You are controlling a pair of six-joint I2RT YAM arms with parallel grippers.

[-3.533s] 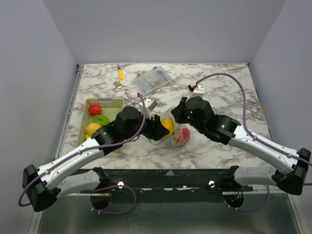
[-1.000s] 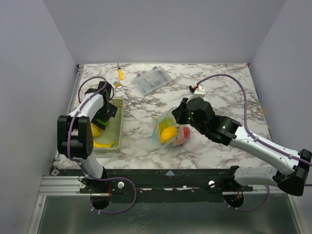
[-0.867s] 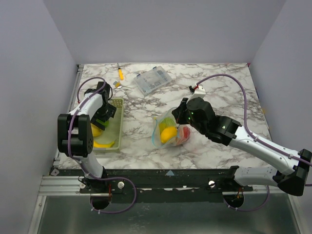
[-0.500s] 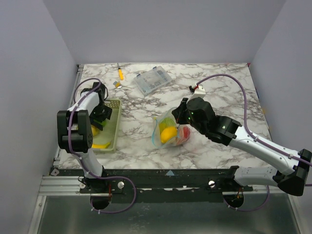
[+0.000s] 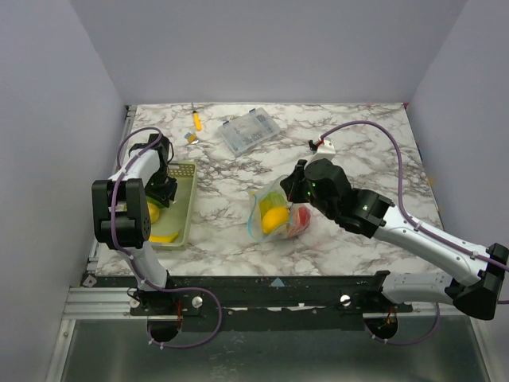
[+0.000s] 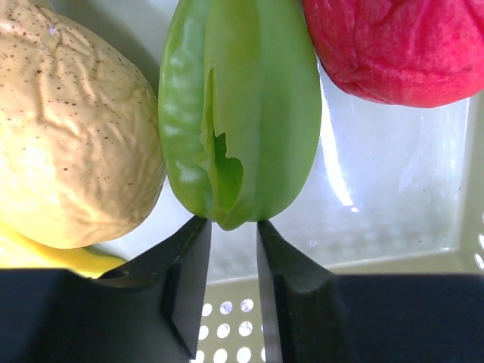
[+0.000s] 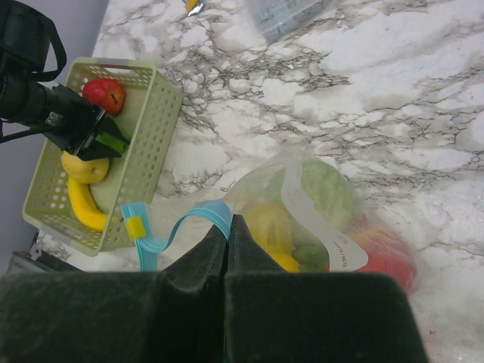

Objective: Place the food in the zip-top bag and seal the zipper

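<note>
Marble-patterned desk [image 5: 374,135], plain grey walls all round, and both arms are busy. At nine o'clock on the desk sits the pale green perforated plastic basket [image 5: 188,199]. The left claw [image 6: 231,225] is down inside it, narrowed right in on the pointed end of a green ribbed plastic toy fruit [image 6: 242,106], with one fingertip touching each side of that tip. The fruit itself lies on the basket floor. Snug against it at nine o'clock is a wrinkled pale yellow toy lemon [image 6: 68,128], and a red toy apple [image 6: 393,45] is at one o'clock. A sliver of yellow toy banana [image 7: 82,206] pokes out from under the lemon.

Now to the middle of the desk: the clear crinkly zip-top bag [image 5: 274,213] lies there, already part loaded. I can see a yellow toy fruit [image 7: 266,227], something green [image 7: 325,189] and something red [image 7: 386,253] through the plastic. The right claw [image 7: 228,227] is clamped tight on the bag's rim, fingers pressed together with the plastic between them. The light blue zipper strip [image 7: 193,215] curls loose out towards the basket, not sealed, and the bag's mouth gapes.

Towards twelve o'clock lie a rigid clear compartment box [image 5: 249,131] and a small orange-handled tool [image 5: 196,121], well apart from the bag.
</note>
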